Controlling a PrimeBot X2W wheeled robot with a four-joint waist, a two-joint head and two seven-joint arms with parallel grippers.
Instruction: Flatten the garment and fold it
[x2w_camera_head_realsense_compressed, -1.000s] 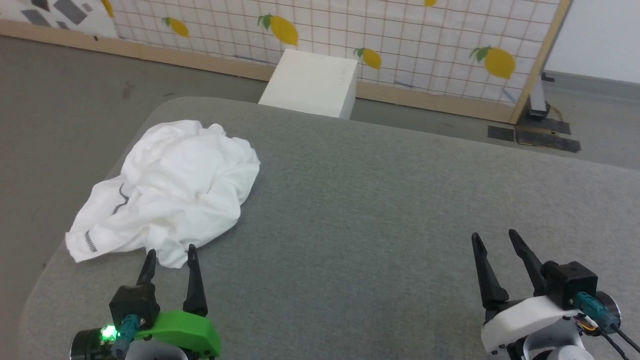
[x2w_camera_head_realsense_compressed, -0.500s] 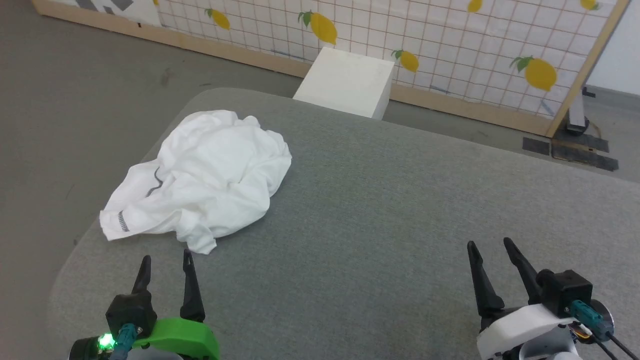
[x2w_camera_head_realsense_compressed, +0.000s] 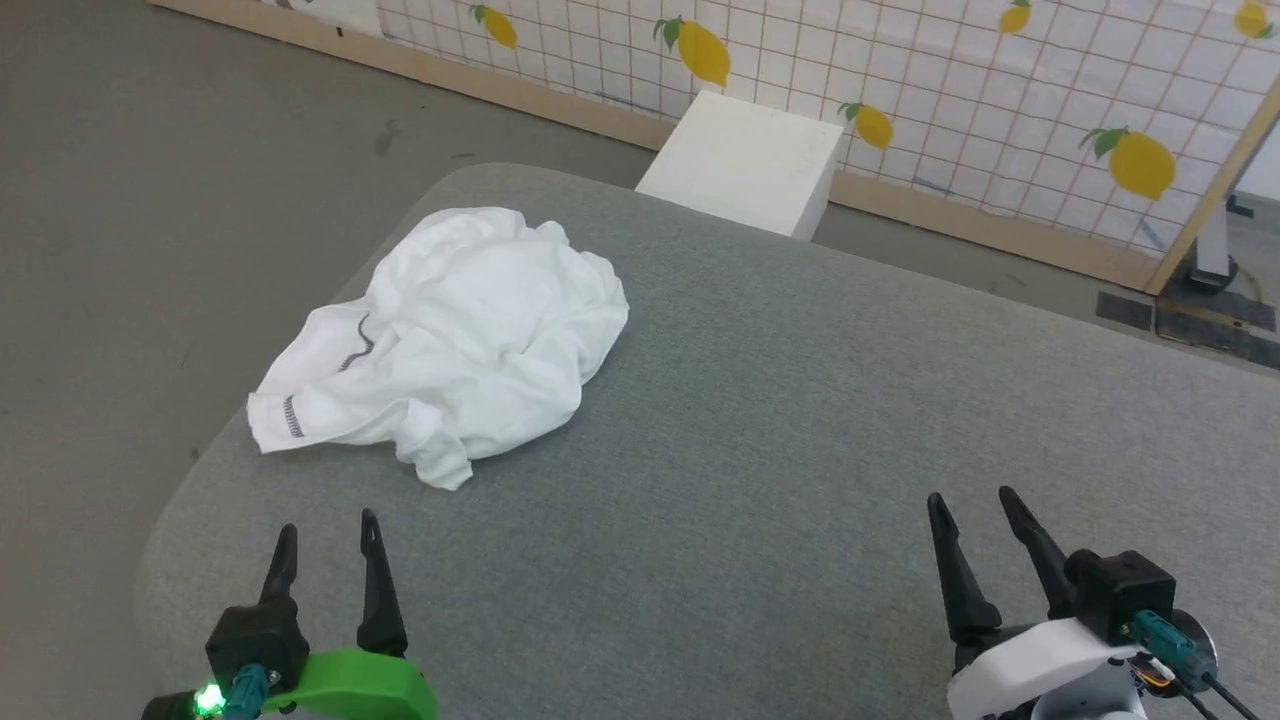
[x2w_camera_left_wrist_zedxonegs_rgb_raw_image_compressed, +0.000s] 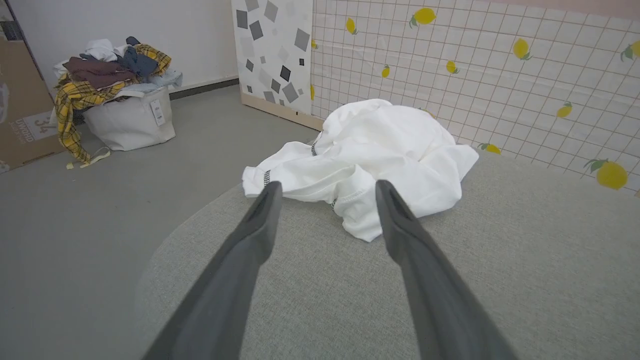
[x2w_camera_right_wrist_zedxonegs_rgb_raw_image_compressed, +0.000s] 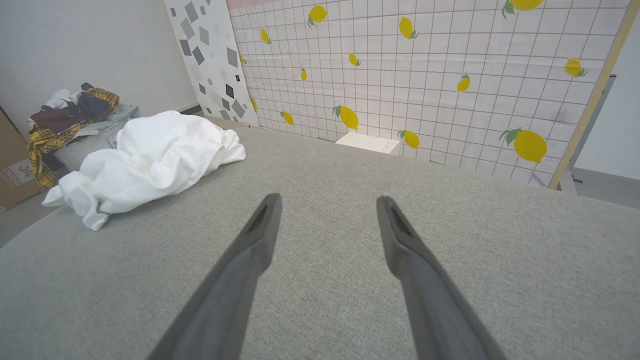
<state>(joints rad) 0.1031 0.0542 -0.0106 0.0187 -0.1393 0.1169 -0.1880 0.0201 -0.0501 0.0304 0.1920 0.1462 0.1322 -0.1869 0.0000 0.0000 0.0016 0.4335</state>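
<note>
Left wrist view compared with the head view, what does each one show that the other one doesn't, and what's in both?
Left wrist view: a white bag heaped with clothes and a cardboard box, both on the floor. Head view: the white box beyond the grey surface and the right tool, open. Both: the crumpled garment on that surface, the open left tool short of it, and the lemon-print wall.
</note>
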